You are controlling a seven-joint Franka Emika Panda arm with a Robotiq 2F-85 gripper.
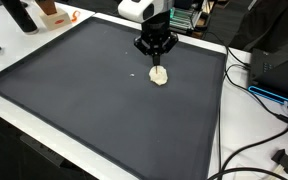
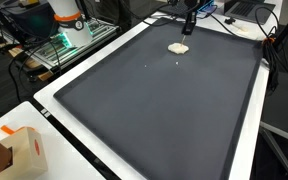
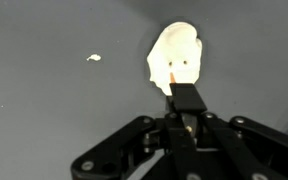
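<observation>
Dark grey mat on bench (image 1: 74, 90); small cream soft doughy lump (image 1: 160, 76) upper centre, light, squashy: pinch across middle. End effector (image 1: 156, 60) above it, fingers closed on a thin stick.

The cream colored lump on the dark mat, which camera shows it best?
The wrist view: the cream lump shows clearly just beyond the gripper, with small dark marks visible on it. In both exterior views it is only a small pale blob on the mat, its details lost.
</observation>
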